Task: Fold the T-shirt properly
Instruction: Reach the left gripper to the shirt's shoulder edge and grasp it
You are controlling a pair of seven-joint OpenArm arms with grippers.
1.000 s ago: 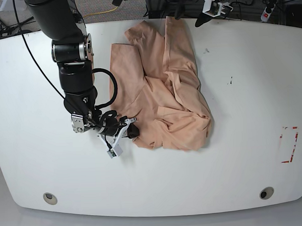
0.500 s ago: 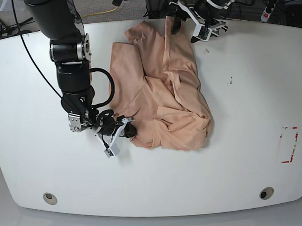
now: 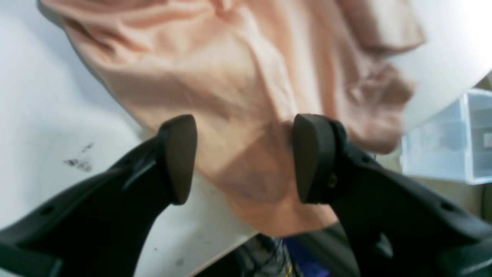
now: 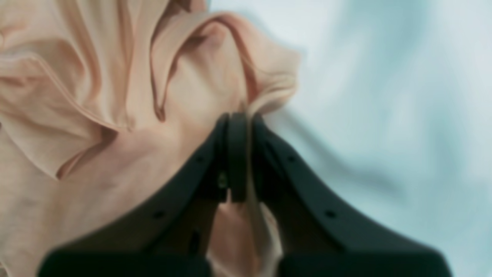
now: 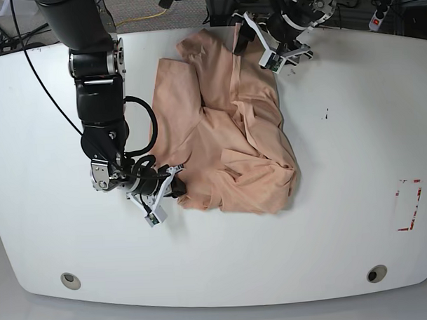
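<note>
White and smooth, the rounded table [image 5: 352,113] fills the base view, scuffed with a few small dark marks, with a red-and-white rectangular marking [image 5: 409,204] near its right edge and two round metal-ringed holes [image 5: 71,281] along the near edge. Across its middle lies the T-shirt [image 5: 230,124], soft peach-pink cloth with no print, crumpled into loose overlapping folds that run from the far edge down towards the centre; its far end reaches the table's rim.

On the base view's left, the right arm [image 5: 99,101], black and cylindrical, bends down to the shirt's near-left edge. The right gripper [image 4: 238,127] has its dark matte jaws pressed together on a ridge of that edge, a thin fold of fabric pinched between them.

At the far edge, the left gripper [image 3: 242,157] hangs over the shirt's far end with its two rounded black fingers [image 3: 180,154] spread wide, cloth showing in the gap; the wrist picture is blurred, so whether the fingers touch the fabric is unclear

Beyond the rim a translucent plastic box [image 3: 453,138] shows
</note>
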